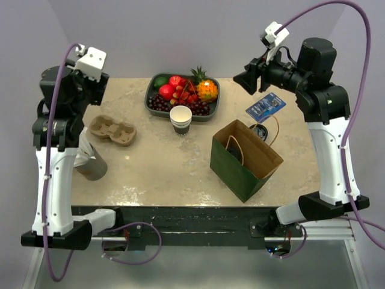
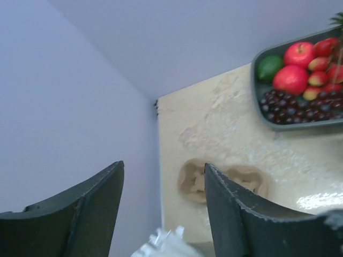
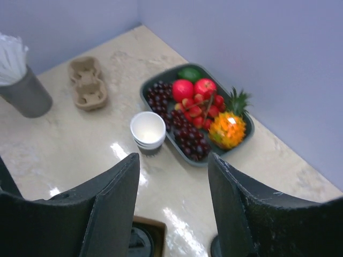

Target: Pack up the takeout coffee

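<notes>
Holds left end effector (image 2: pixel 163 165) released, raised. Holds right end effector (image 3: pixel 174 156) released, empty, raised. Stands bag (image 1: pixel 243 159) open-topped beside coffee (image 1: pixel 260 130) for loading.

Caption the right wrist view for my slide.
Open right claw overlooking white cup stack, fruit tray and cardboard cup carrier.

Top cam hangs above and behind the near edge of the table (image 1: pixel 156 174), looking down on the whole surface from a fair way off. Left wrist view sits high by the left edge, aimed shallow at the far left corner, while the right wrist view is up high near the far right corner, tilted down and leftward across the far half. All three catch the cardboard cup carrier (image 1: pixel 113 130) and the fruit tray (image 1: pixel 148 101), though left wrist only gets the tray's left end.
</notes>
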Robot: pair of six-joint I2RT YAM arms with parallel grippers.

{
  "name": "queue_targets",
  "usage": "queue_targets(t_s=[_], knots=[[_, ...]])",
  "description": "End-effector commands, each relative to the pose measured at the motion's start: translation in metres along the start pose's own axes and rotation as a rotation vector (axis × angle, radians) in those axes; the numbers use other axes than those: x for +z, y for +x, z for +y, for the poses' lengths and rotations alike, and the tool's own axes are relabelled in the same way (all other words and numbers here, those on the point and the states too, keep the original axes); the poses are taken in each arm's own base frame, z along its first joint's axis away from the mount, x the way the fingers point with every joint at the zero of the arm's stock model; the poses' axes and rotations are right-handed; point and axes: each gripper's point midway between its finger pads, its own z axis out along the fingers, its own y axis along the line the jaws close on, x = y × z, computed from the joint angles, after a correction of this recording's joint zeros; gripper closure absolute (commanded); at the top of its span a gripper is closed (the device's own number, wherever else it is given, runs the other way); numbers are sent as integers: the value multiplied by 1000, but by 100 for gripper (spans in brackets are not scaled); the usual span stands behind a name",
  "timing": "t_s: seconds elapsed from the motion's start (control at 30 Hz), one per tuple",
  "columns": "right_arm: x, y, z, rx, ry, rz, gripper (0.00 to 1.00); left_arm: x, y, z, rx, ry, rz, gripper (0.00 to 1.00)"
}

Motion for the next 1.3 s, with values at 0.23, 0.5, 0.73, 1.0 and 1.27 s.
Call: queue_targets(t_s=[0.23,0.5,0.73,1.0,1.27], knots=[[39,13,42,159,-172,25,43,-48,108,8,88,147,448,53],[45,28,48,186,-215,29,43,-94,124,-37,159,358,373,21],[45,36,51,189,-220,34,43,-115,148,-47,148,336,399,26],[49,47,56,233,-248,56,43,-140,142,-50,202,321,311,28],[49,41,53,226,-238,48,42,-138,185,-64,237,363,415,44]])
